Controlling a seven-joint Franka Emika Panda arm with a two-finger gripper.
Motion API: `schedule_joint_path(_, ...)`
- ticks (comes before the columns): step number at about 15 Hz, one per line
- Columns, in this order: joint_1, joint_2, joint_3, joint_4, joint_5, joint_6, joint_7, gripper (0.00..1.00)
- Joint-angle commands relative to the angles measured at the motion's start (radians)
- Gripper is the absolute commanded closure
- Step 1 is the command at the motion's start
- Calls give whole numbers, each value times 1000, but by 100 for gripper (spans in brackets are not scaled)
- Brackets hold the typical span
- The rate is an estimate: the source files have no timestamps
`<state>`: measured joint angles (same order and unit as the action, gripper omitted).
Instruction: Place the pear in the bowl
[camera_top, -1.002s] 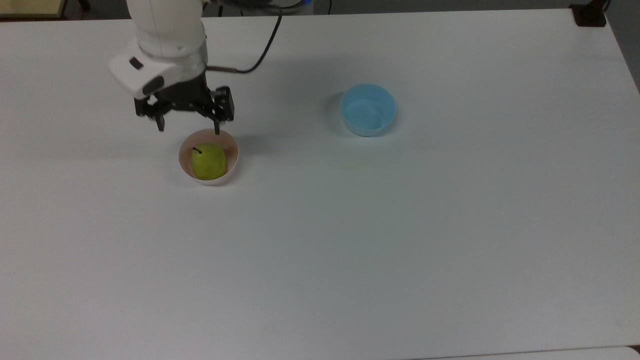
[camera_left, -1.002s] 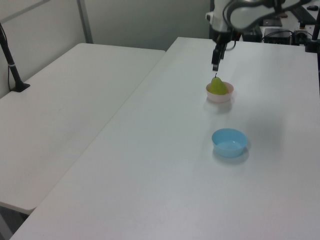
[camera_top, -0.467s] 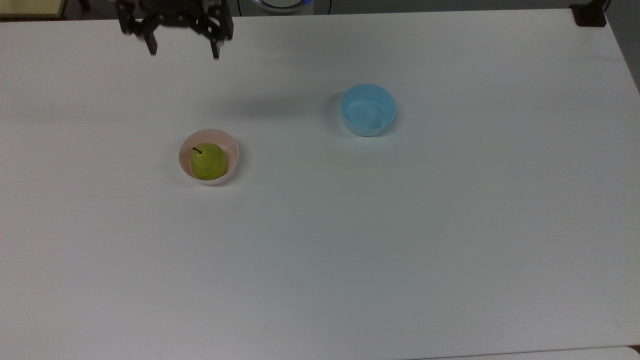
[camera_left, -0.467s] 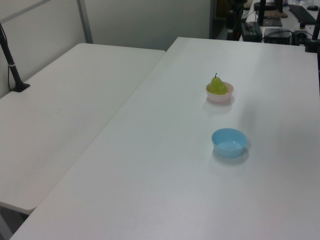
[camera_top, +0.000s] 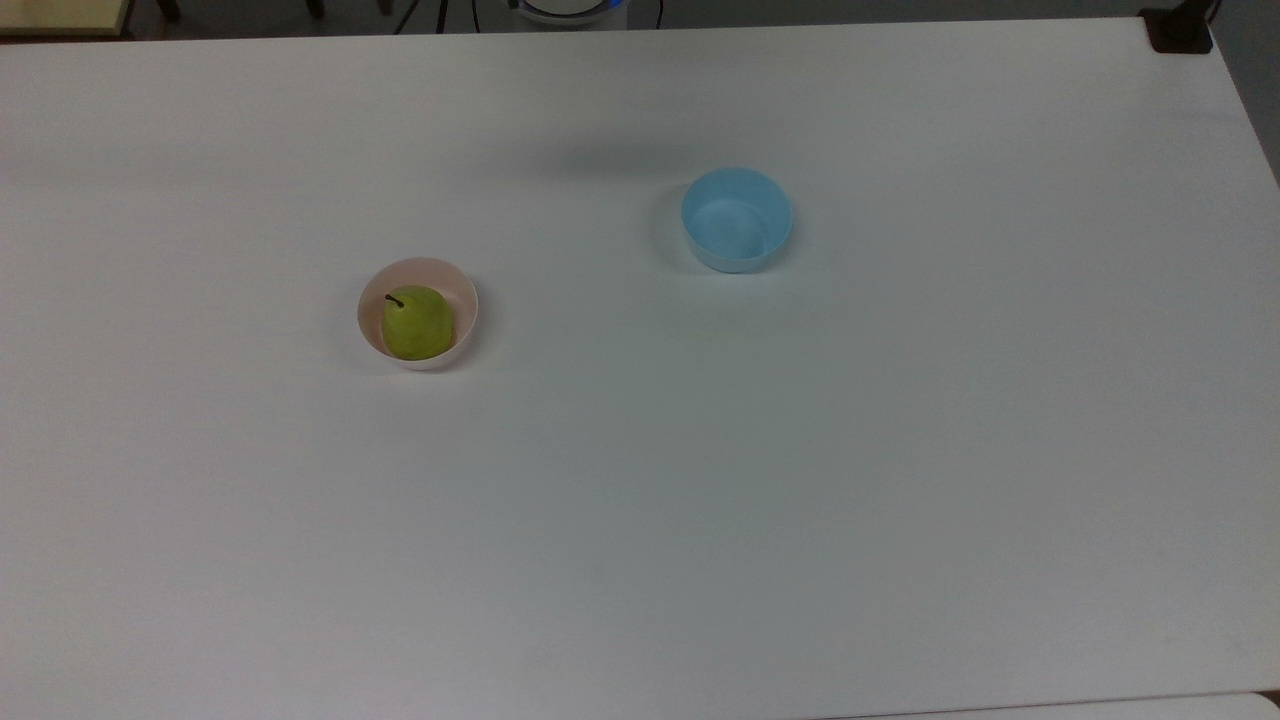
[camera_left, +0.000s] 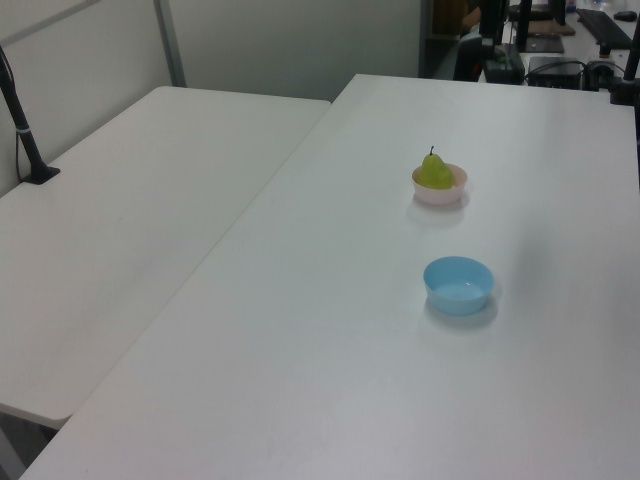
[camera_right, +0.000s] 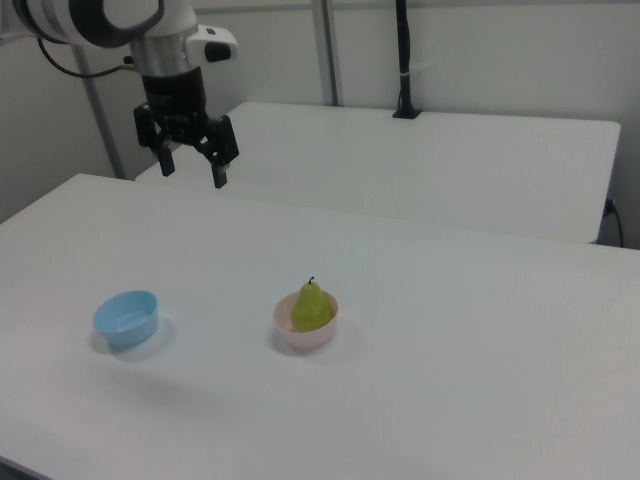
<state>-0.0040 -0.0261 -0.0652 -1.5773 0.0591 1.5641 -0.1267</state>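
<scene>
- Two bowls are sitting on the white table (camera_top: 640, 520): the light blue bowl (camera_top: 736, 219) is lying empty, well apart from the bowl (camera_top: 417, 314).
- The pear (camera_top: 417, 322) is resting upright inside it, so the task looks complete.
- The gripper (camera_right: 189, 159), jaws spread and empty, is now hanging high and far back, having risen off the bowl within the last few seconds.

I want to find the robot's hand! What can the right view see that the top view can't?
The right view has the gripper, open and empty, hanging high above the table's far edge, plus a second white table behind. The top view looks straight down into the blue bowl, which has nothing in it. Both show the pear standing stem-up in the pink bowl on the big white table.
</scene>
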Motion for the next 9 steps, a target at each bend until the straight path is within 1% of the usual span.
schedule_joint_path(1, 45, -15, -35, -61, 31, 98, 13, 0)
schedule_joint_path(9, 48, 0, -31, -52, 27, 120, -14, 0)
